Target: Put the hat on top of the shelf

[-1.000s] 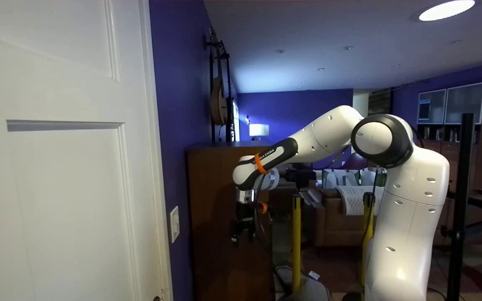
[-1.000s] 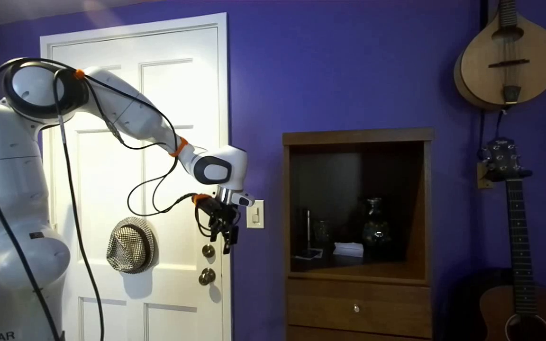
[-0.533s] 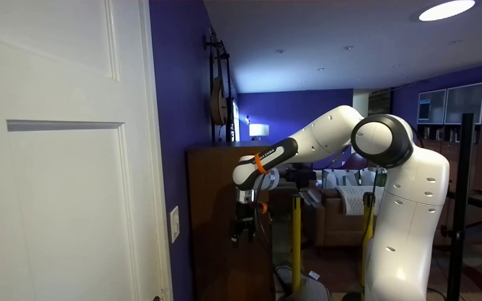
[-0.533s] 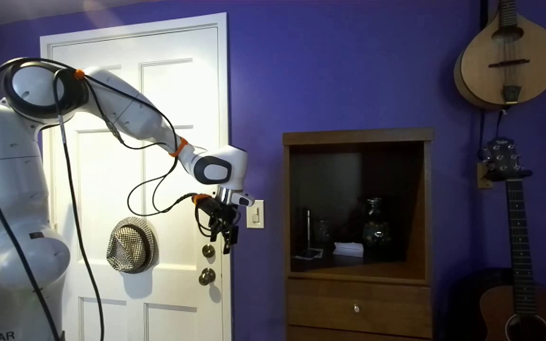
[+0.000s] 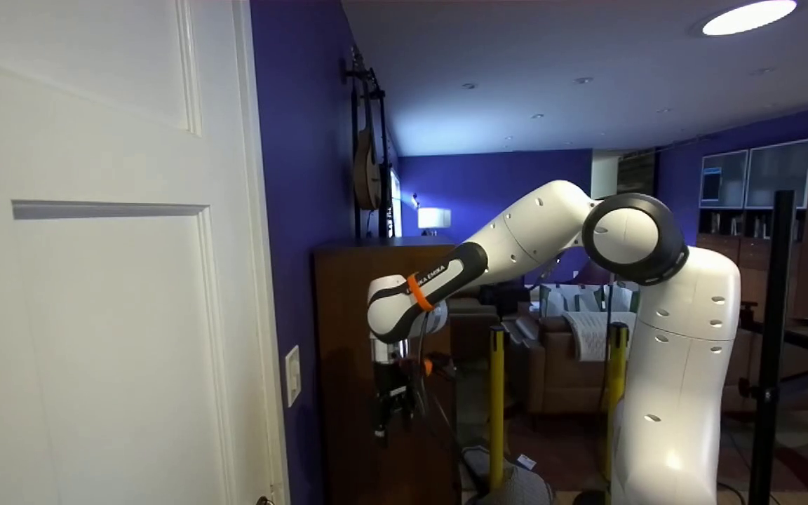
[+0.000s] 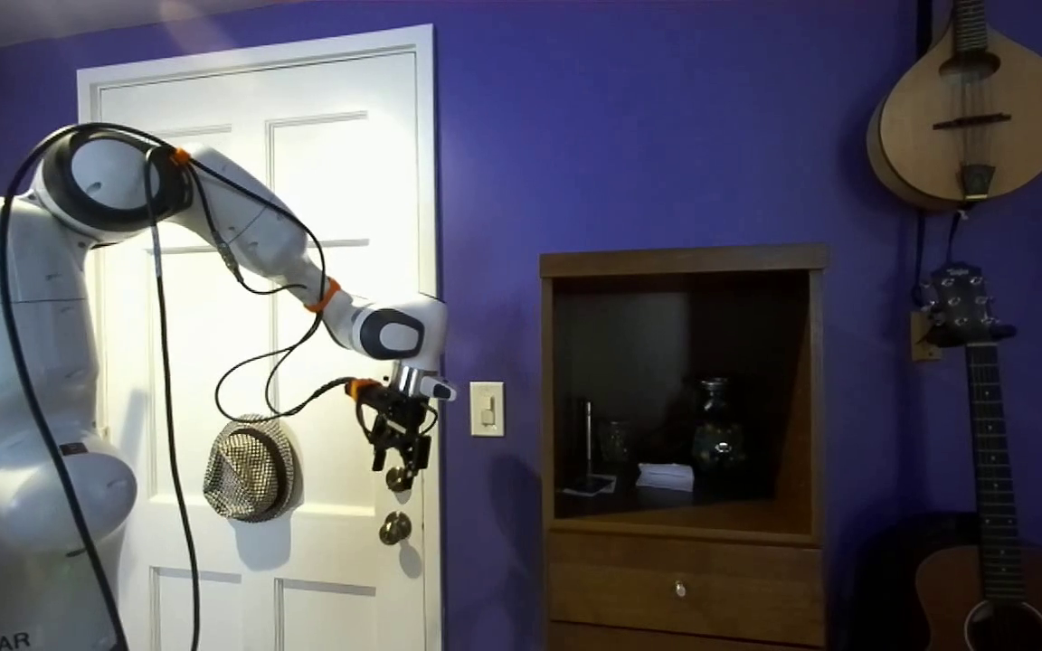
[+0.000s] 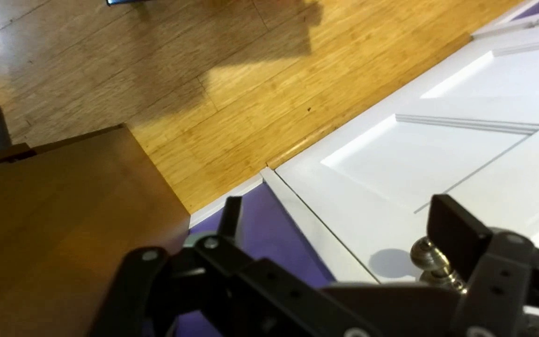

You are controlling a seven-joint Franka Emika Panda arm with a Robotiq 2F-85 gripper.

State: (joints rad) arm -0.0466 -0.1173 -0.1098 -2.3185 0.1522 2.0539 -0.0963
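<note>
The hat point(image 6: 250, 468) is a round black-and-white checked hat with a dark band. It hangs on the white door in an exterior view; it is out of sight in the wrist view. The shelf is a brown wooden cabinet with a flat top point(image 6: 684, 260); its side point(image 5: 383, 315) faces an exterior view and also shows in the wrist view point(image 7: 63, 220). My gripper point(image 6: 396, 477) points down, right of the hat and left of the shelf in that view. It appears lower than the shelf's top in an exterior view point(image 5: 395, 424). In the wrist view point(image 7: 337, 201) its fingers are wide apart with nothing between.
The white door point(image 6: 340, 362) has two brass knobs point(image 6: 395, 528) near the gripper. A light switch point(image 6: 487, 409) is on the purple wall. A vase point(image 6: 717, 429) stands inside the shelf. A mandolin point(image 6: 969, 127) and a guitar point(image 6: 991, 506) are at the right. Yellow posts point(image 5: 496, 407) stand behind.
The arm was still, then moved within the last half second. The gripper has gone lower and away from the shelf, leftward in both exterior views. The hat has not moved.
</note>
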